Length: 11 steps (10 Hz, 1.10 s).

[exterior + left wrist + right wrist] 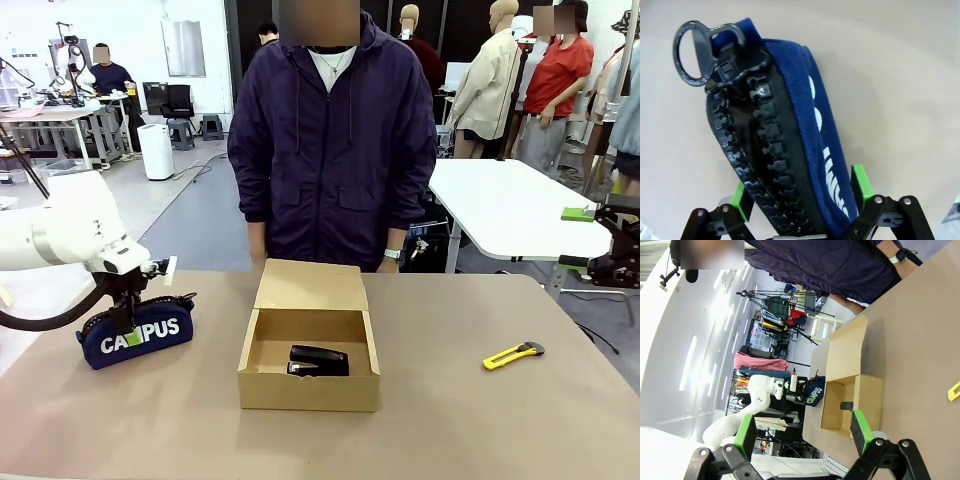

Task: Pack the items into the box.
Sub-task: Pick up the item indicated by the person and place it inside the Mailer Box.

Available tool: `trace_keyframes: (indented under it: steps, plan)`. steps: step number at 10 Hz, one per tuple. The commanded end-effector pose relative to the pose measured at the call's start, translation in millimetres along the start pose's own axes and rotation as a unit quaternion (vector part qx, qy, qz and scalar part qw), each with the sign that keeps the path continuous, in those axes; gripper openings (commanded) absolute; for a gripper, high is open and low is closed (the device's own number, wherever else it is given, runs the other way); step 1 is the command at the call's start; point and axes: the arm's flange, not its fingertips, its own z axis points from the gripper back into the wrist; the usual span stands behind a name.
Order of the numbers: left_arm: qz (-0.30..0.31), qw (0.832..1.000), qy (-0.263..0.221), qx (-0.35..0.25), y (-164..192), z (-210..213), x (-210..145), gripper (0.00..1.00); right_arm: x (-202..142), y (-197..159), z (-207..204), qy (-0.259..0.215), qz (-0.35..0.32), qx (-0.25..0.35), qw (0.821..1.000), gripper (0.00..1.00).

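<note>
Pouch (165, 330) pickup was in hand; my left gripper (800, 192) straddled it, jaws spread; right gripper (805, 432) gaped empty; next needed squeeze, lift into box (309, 392).

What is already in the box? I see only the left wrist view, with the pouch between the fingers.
Observer: The black stapler lies inside the box.
Operator: And what is still outside, except my pouch?
Observer: The utility knife lies on the table, to the right of the box and apart from it.
Operator: Is the other arm busy?
Observer: No, the right gripper is open and holds nothing.
</note>
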Motion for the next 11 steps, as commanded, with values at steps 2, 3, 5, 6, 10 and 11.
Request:
trace_keyframes:
  steps: [2, 3, 5, 6, 10, 11]
  plan:
    - [-0.008, 1.0, -0.002, -0.021, 3.5, 4.1, -2.3, 0.0, -0.4, 2.2, 1.7, 0.006, -0.001, -0.004, 1.0, 1.0]
    - [-0.009, 1.0, -0.007, -0.029, 3.4, 4.4, -2.2, 0.0, -0.4, 2.2, 1.7, 0.006, -0.001, -0.004, 1.0, 1.0]
    - [-0.008, 1.0, 0.0, -0.026, 2.7, 6.5, -2.1, 0.0, -0.4, 2.2, 1.7, 0.006, -0.001, -0.004, 1.0, 1.0]
    - [-0.01, 1.0, 0.001, -0.025, 2.1, 7.6, -2.7, 0.0, -0.4, 2.2, 1.7, 0.006, -0.001, -0.004, 1.0, 1.0]
    - [-0.008, 1.0, 0.0, -0.022, -1.0, 20.1, -4.7, 0.0, -0.4, 2.2, 1.7, 0.006, -0.001, -0.004, 1.0, 1.0]
    - [0.004, 1.0, 0.001, -0.029, -4.5, 41.3, -7.2, 0.0, -0.4, 2.2, 1.7, 0.006, -0.001, -0.004, 1.0, 1.0]
